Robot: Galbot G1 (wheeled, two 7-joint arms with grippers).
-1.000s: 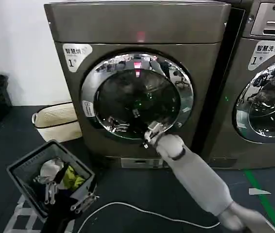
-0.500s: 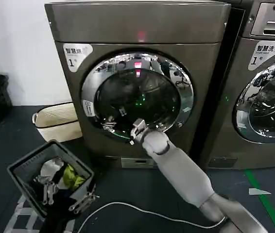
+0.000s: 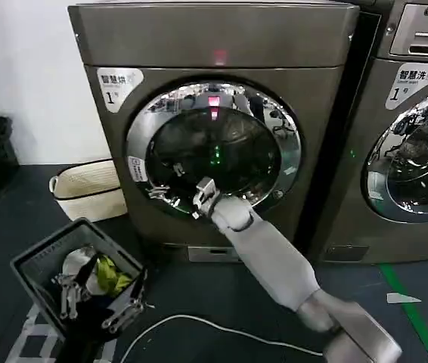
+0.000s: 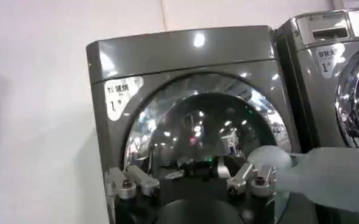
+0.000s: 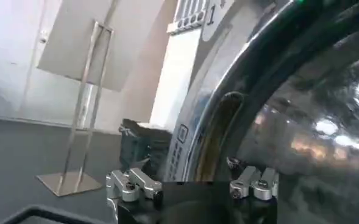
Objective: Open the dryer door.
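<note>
The dryer [image 3: 221, 45] stands in front of me, a brown-grey box with a small red light. Its round dryer door [image 3: 214, 151], dark glass in a chrome ring, lies flat against the front. My right gripper [image 3: 201, 198] is at the door's lower left rim, fingers open. In the right wrist view the gripper [image 5: 191, 182] is close to the chrome ring [image 5: 197, 128], and nothing is held. My left gripper [image 3: 97, 306] hangs low over the basket, open. In the left wrist view that gripper [image 4: 190, 181] faces the dryer [image 4: 179, 55] from a distance.
A similar machine with an LG logo [image 3: 418, 113] stands to the right. A grey basket [image 3: 29, 261] with clothes sits on the floor at the lower left, a white bag [image 3: 85, 189] behind it. A white cable [image 3: 221, 329] crosses the floor; green tape [image 3: 407, 302] marks it on the right.
My right gripper has slid left along the door's lower rim, from lower middle to lower left. The door has not visibly moved. The left arm stays by the basket.
</note>
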